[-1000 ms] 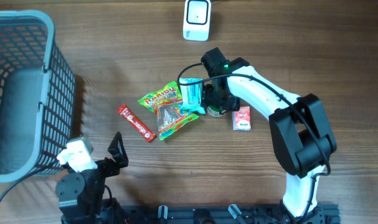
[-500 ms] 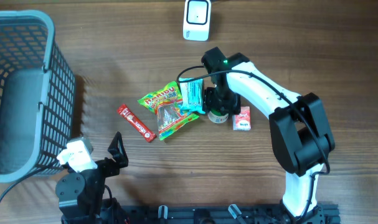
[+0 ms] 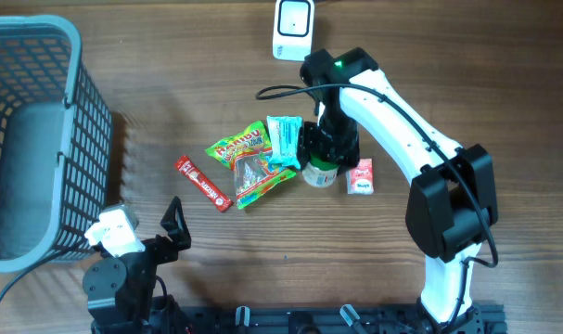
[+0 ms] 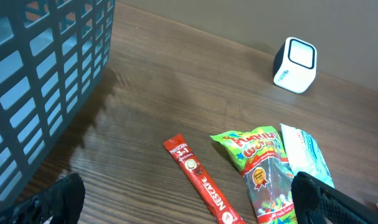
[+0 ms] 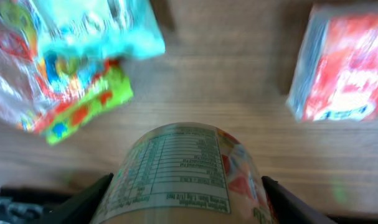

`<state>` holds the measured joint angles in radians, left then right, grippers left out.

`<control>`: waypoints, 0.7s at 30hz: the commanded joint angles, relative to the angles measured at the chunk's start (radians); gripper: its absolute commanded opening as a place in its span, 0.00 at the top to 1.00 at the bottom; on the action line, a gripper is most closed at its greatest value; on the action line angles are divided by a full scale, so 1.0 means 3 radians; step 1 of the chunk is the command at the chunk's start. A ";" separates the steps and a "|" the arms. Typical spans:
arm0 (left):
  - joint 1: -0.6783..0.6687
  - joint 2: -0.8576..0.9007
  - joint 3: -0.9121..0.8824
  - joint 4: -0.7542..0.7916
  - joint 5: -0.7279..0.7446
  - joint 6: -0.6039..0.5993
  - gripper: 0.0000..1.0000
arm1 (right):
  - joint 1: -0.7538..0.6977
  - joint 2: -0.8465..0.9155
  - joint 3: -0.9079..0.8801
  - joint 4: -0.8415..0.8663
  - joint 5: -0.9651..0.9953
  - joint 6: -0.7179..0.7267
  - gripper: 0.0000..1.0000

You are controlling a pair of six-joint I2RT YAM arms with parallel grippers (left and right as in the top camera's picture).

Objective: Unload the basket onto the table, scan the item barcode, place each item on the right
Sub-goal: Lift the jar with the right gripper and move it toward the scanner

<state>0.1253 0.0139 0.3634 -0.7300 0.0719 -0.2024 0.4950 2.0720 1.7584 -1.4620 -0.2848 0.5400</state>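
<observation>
Right end effector point(image 5: 187, 205) clasps a small green-lidded jar point(image 3: 320, 173) near the centre of the surface point(image 3: 467, 65). The scanner point(image 3: 293, 28) stands at twelve o'clock, so scanning seems not yet done. Left end effector point(image 3: 176, 225), at seven o'clock, gapes wide and empty.

Open run of wooden tabletop point(image 3: 151, 102) lay between grey plastic lattice basket point(image 3: 86, 121) and colourful sweet packets point(image 3: 244, 153); white boxy scanner point(image 3: 293, 28) stood apart.

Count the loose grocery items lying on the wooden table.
5: red coffee stick sachet leftmost; green gummy-candy bag beside it; teal plastic packet overlapping that bag; labelled round jar held in the right claw; small red-and-white box rightmost. The right arm may hide more.
</observation>
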 commanded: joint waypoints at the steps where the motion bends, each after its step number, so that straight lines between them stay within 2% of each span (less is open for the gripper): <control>1: -0.0015 -0.0018 -0.0011 0.0006 -0.0034 0.0052 0.00 | 0.0001 -0.0289 0.0083 -0.0160 -0.0256 -0.0051 0.40; 5: -0.0015 -0.0018 -0.0011 0.0006 -0.0034 0.0052 0.00 | 0.0001 -0.0476 0.0083 -0.0202 -0.0629 -0.0009 0.40; 13: -0.0015 -0.0018 -0.0011 0.0006 -0.0034 0.0052 0.00 | 0.0005 -0.0504 0.0081 -0.0308 -0.0642 0.0221 0.40; 21: -0.0015 -0.0018 -0.0011 0.0006 -0.0034 0.0052 0.00 | 0.0005 -0.0506 0.0081 -0.0402 -0.1143 0.0193 0.40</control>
<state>0.1253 0.0139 0.3634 -0.7300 0.0719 -0.2020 0.4950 1.9388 1.7588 -1.5818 -0.5442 0.5816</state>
